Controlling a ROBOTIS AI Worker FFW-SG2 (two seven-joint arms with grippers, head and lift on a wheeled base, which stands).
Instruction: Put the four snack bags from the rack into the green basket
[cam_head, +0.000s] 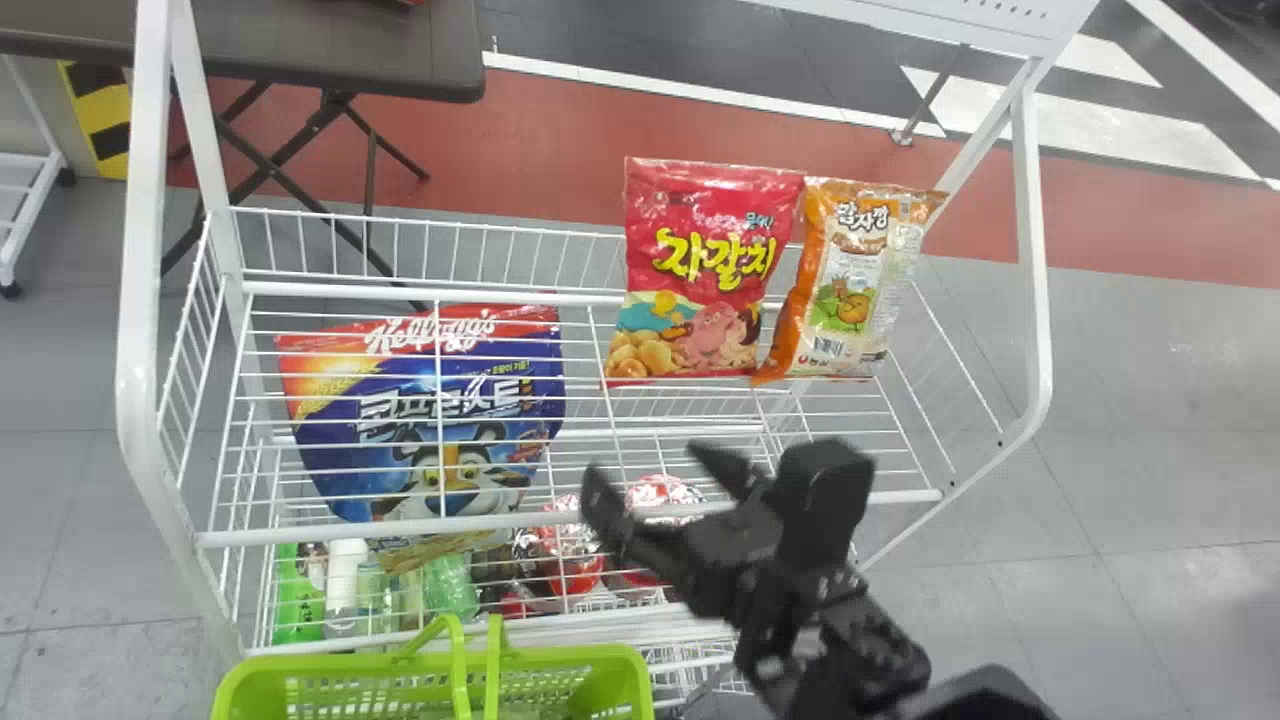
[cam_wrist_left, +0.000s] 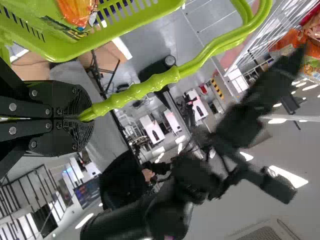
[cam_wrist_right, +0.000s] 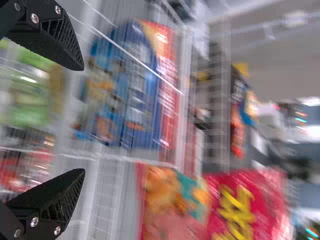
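In the head view my right gripper (cam_head: 665, 485) stands open over the rack's front part, below the red snack bag (cam_head: 700, 270) and the orange snack bag (cam_head: 850, 280), which lean side by side at the rack's back right. Its parted fingers (cam_wrist_right: 55, 200) hold nothing in the right wrist view, with the red bag (cam_wrist_right: 235, 205) beyond them. My left gripper (cam_wrist_left: 82, 117) is shut on the handle (cam_wrist_left: 135, 95) of the green basket (cam_wrist_left: 115, 30). An orange package (cam_wrist_left: 76, 11) lies inside it. The green basket (cam_head: 560, 665) sits at the rack's front edge.
A large blue cereal bag (cam_head: 430, 430) stands on the left of the white wire rack (cam_head: 570, 520). Bottles (cam_head: 345, 580) and red-and-white packages (cam_head: 570, 550) lie on the lower level. White posts (cam_head: 150, 300) frame the sides, and a dark table (cam_head: 340, 50) stands behind.
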